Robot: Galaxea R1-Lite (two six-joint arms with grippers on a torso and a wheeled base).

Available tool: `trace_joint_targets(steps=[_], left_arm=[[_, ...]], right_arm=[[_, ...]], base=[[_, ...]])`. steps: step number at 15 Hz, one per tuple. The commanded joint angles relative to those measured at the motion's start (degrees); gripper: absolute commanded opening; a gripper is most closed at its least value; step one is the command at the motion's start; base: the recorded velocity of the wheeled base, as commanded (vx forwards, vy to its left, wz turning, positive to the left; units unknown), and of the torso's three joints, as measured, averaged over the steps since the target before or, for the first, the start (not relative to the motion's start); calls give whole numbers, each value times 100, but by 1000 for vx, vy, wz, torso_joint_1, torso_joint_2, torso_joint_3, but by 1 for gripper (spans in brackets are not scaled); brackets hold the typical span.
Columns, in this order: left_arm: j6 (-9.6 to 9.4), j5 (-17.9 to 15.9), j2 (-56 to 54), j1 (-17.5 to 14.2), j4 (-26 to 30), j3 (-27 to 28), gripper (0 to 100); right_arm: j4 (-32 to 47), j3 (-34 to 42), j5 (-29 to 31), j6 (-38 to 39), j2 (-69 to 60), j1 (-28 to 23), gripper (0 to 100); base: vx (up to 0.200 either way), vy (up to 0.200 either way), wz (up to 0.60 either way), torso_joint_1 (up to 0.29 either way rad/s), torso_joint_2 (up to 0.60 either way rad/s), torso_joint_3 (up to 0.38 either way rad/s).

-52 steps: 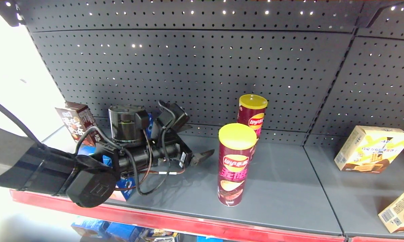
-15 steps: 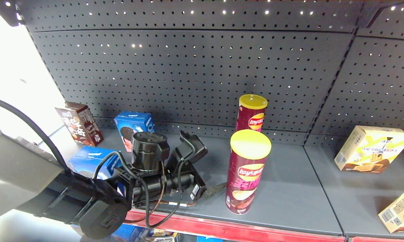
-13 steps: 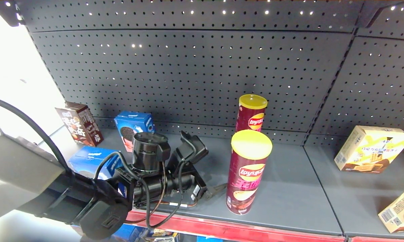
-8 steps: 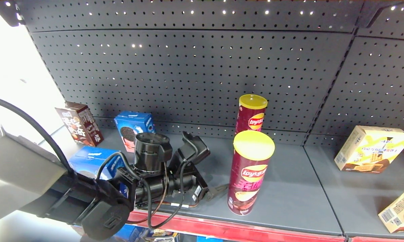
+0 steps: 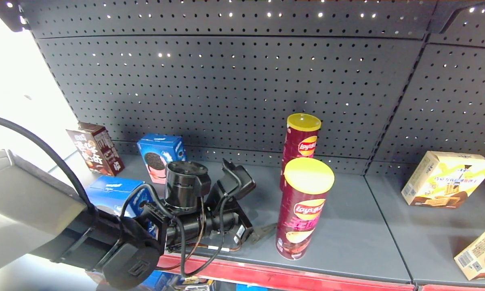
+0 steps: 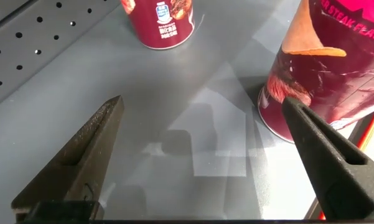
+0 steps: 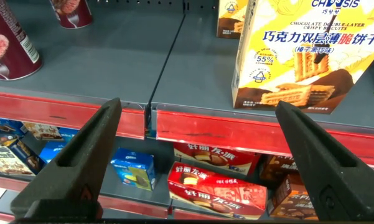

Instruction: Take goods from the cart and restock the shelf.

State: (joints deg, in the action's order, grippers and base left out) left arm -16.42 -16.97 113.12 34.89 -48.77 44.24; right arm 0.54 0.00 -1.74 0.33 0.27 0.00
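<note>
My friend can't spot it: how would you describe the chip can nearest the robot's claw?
Look at the grey shelf with the red front edge. Two maroon chip cans with yellow lids stand mid-shelf. It is the front can, near the edge, next to the left gripper, while the other can stands by the pegboard back.

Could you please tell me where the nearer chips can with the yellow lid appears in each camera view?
Head view: the front chips can stands near the front edge of the shelf, right of the left gripper.
Left wrist view: its lower part, close beside one finger.
Right wrist view: its lower part on the shelf, above the red edge strip.
Shared landmark: the rear chips can behind it.
</note>
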Motion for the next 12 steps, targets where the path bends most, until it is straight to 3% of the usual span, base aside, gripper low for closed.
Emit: trace_joint_targets(steps=[1,7,11,12], left_arm=[[-1,1,9,9,0,6,100],[16,9,9,44,17,6,100],[25,71,-106,-369,0,129,100],[51,212,-334,-527,0,445,100]], right_arm=[[-1,0,-1,2,8,0,100],[-1,0,-1,2,8,0,100],[-1,0,-1,2,8,0,100],[-1,0,-1,2,8,0,100]], base=[[0,0,0,0,0,0],[0,0,0,0,0,0],[0,0,0,0,0,0],[0,0,0,0,0,0]])
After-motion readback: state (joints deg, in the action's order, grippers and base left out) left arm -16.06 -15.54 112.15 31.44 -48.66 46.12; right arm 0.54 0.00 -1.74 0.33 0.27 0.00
